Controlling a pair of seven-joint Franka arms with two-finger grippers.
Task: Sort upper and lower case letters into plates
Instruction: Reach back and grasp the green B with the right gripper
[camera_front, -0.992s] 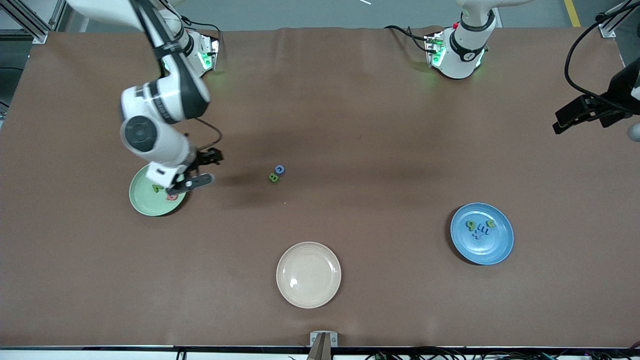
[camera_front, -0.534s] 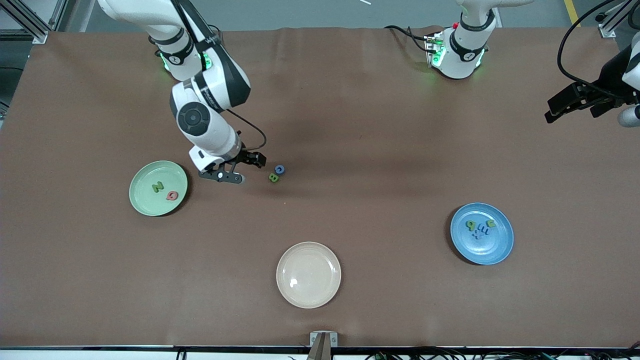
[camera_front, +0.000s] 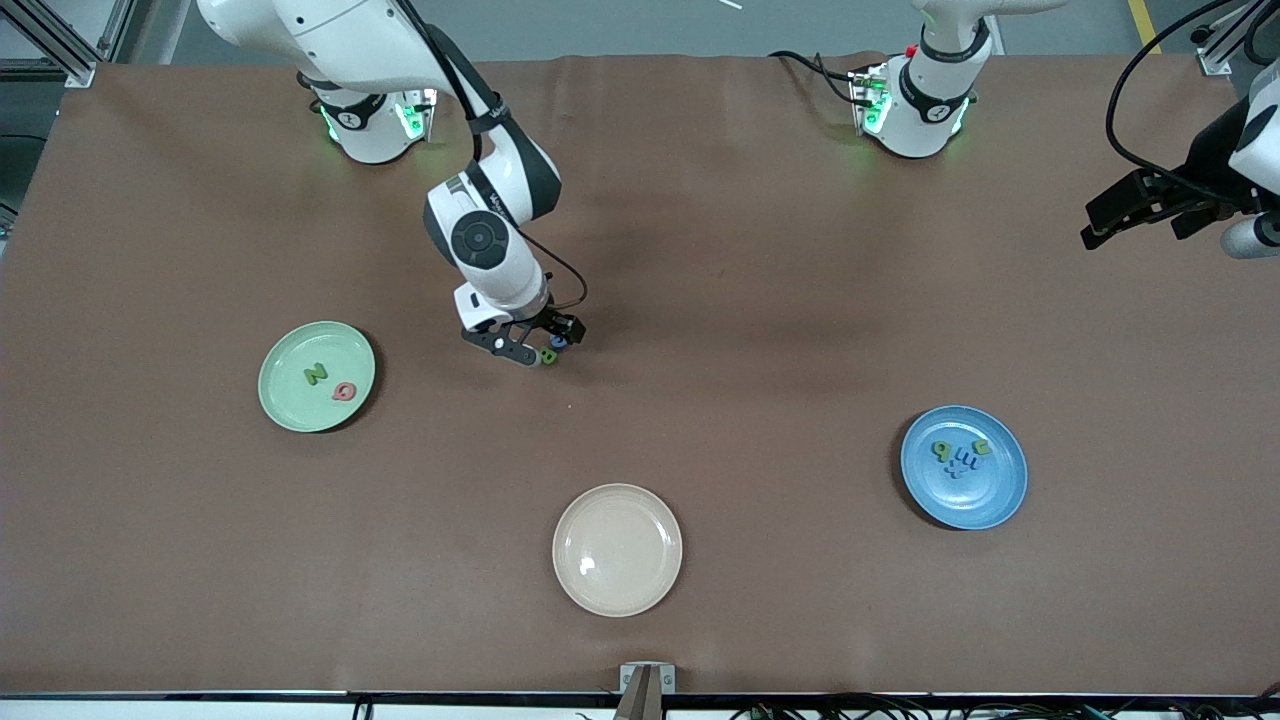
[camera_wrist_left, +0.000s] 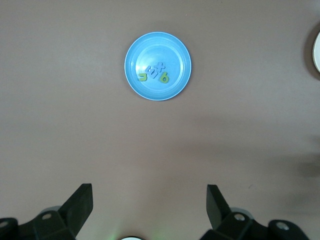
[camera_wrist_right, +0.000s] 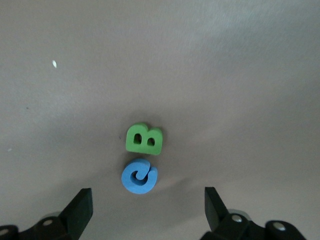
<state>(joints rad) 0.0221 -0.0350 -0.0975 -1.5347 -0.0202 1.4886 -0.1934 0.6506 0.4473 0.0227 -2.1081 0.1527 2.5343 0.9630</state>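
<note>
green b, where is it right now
The green B lies on the bare table near its middle, touching the blue letter, under the open right gripper and farther from the front camera than the beige plate.

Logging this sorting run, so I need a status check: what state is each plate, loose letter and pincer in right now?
Green plate: holds two letters.
Blue plate: holds several letters.
Beige plate: empty.
Green B: flat on the table, loose.
Blue letter: flat beside the B, loose.
Right pincer: open, over the two loose letters.
Left pincer: open, empty, waiting at the left arm's end of the table.
</note>
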